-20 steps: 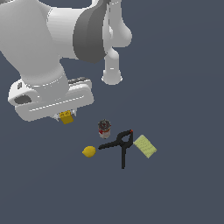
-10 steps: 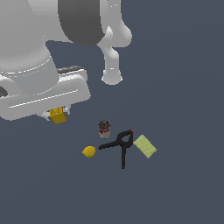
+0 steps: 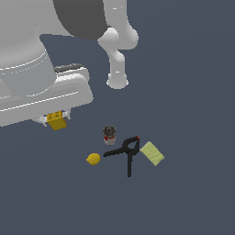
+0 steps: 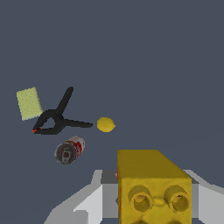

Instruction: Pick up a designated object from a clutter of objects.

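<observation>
Yellow block point(image 4: 153, 186) pinched between the fingers point(image 4: 94, 203) (one each side), lifted off the surface point(image 3: 193, 193), well left of the lemon point(image 3: 93, 159).

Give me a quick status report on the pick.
Gripper shut on yellow block, carried above the floor. Lemon, clamp, can and green pad lie grouped apart from it. Nothing in the way.

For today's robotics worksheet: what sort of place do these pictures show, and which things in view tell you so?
Most likely a simulated test scene, not a real room: a plain dark floor, flat rendered shading, and a few unrelated items, a lemon, a clamp and a can, lying below a robot arm holding a yellow block.
</observation>
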`<state>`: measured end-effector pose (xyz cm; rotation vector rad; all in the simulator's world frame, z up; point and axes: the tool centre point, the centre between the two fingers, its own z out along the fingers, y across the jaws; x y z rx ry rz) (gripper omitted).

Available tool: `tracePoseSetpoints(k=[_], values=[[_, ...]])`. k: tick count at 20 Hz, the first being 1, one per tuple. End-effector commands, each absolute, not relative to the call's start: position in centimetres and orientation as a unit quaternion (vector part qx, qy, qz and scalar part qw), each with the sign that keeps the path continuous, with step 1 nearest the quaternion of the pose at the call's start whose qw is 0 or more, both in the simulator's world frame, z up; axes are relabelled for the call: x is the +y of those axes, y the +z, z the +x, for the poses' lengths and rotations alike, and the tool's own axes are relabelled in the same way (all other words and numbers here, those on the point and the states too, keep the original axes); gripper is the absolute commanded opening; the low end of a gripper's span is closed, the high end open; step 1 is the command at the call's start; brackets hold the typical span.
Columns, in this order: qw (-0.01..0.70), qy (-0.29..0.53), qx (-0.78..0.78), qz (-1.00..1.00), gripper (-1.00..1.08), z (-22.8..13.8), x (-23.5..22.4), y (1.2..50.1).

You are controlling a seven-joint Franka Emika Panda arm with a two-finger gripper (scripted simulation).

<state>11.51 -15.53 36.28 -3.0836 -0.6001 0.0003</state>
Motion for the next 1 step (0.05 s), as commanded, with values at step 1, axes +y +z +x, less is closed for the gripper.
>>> tracePoseSetpoints(k=[1], values=[[0.0,0.0,-0.191,-0.982,-1.0,11.6,-15.54,36.42]])
